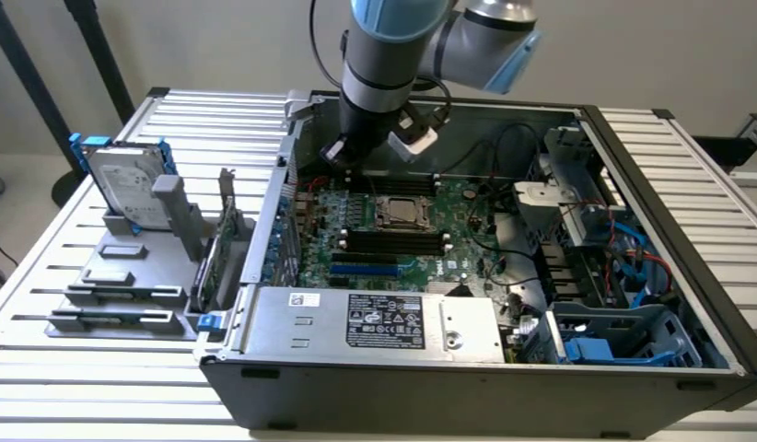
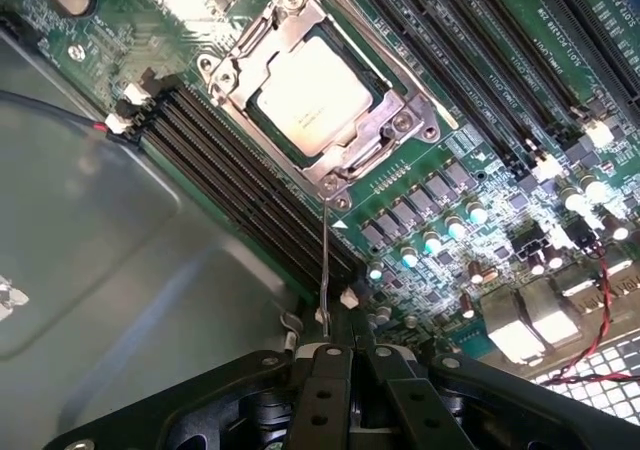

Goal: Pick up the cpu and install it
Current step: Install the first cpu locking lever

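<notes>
**As the chip lay in its socket: shut fingers beside the retaining lever**

Although the task begins with a pick-up, we found the chip (image 2: 313, 95) lying flat inside the metal socket frame (image 2: 238, 65) on the circuit board (image 2: 470, 145). Its silver top showed through the frame's window. In the exterior view it sat near the middle of the board, within the open computer case (image 1: 477, 387).

The gripper (image 2: 350, 355) hung low over the board, just beside the rows of black memory slots (image 2: 240, 190). Its fingers (image 2: 322, 400) were pressed fully together, with nothing visibly between them. A thin wire lever (image 2: 325, 260) reached from the frame's corner to just in front of the fingertips. We could not tell whether it touched them.

We judged the carrying done and the step in hand to be the locking of the socket. Any move from here, in our judgement, called for a small, steady push on the lever alone. It would have to keep clear of the memory slots and the capacitors (image 2: 478, 213) near by, since the wire looked thin and springy.
</notes>
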Tool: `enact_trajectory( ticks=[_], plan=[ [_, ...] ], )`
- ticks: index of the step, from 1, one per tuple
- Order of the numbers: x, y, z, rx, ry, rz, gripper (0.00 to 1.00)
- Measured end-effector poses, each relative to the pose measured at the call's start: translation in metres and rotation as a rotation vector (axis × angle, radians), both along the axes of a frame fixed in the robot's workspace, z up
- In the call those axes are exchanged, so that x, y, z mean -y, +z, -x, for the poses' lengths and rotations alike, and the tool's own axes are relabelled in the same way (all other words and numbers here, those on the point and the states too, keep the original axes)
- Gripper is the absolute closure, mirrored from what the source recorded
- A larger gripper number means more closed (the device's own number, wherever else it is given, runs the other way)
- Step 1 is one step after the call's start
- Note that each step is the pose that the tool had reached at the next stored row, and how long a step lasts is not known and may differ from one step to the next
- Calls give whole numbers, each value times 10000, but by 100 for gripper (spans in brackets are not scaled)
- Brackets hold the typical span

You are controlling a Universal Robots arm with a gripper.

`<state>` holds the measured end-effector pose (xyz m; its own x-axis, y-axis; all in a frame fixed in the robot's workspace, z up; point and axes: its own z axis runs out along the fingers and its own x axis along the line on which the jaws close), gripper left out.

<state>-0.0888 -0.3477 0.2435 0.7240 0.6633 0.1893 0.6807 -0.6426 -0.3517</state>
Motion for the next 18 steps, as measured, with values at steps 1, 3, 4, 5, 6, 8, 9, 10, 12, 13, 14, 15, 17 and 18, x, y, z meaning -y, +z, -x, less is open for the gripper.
enact_trajectory(
  ticks=[1,3,4,5,6,8,9,10,12,13,14,15,17,18],
  plan=[
    [0,1,0,26,-90,0,89],
    [0,8,0,79,-246,1,89],
    [0,16,0,109,-324,-1,89],
    [0,27,0,132,-391,-1,89],
    [0,38,0,149,-453,0,89],
    [0,55,0,179,-567,2,89],
    [0,60,0,203,-628,0,89],
    [0,63,0,233,-680,0,89],
    [0,67,-1,320,-769,1,89],
    [0,68,-1,376,-808,5,89],
    [0,68,-1,445,-844,11,89],
    [0,68,-1,520,-877,21,89],
    [0,68,-2,674,-944,45,89],
    [0,67,-1,745,-982,55,89]
  ],
)
